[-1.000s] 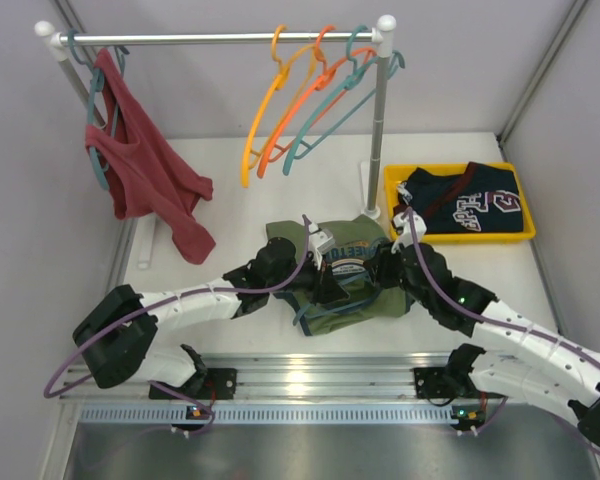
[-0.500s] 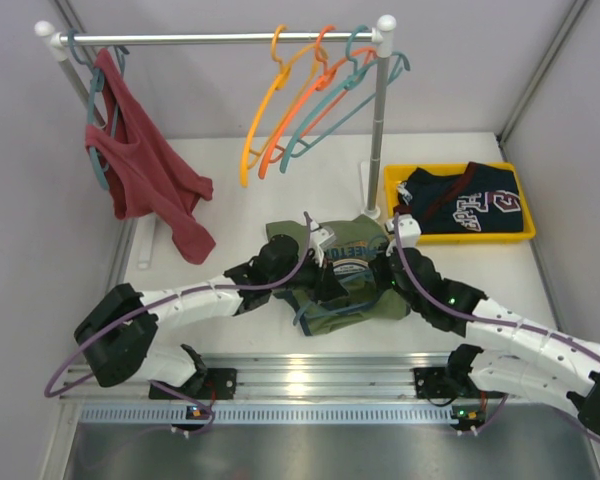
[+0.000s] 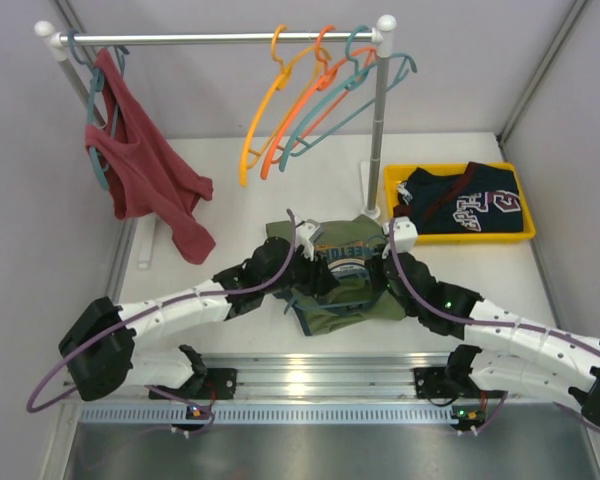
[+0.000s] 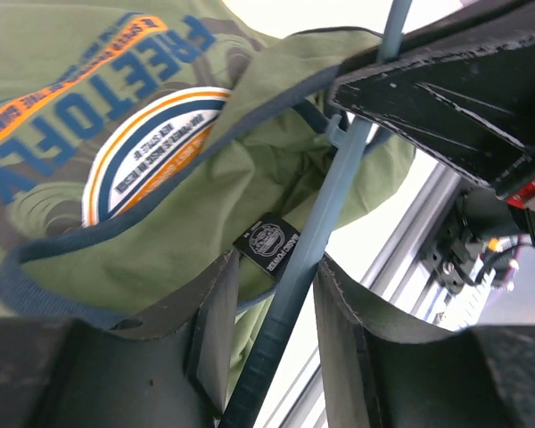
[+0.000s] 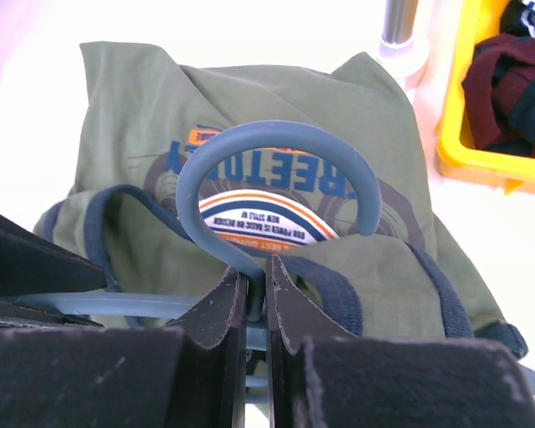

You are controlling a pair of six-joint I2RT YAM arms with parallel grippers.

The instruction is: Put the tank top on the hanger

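Olive-green tank top (image 3: 352,302) — crumpled on the table (image 3: 240,215) between your arms. Blue-grey hanger (image 5: 276,134) on it: your right gripper (image 5: 257,290) pinches its neck; your left gripper's (image 4: 276,272) parted jaws straddle one arm.

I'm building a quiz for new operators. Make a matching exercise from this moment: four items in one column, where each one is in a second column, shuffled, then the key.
Column 1
1. tank top
2. hanger
3. red tank top
4. navy garment

Column 2
A. in the yellow tray
B. hanging from the rail
C. clamped at the base of its hook by the right gripper
D. lying crumpled on the table

Pairs: 1-D, 2-C, 3-B, 4-A
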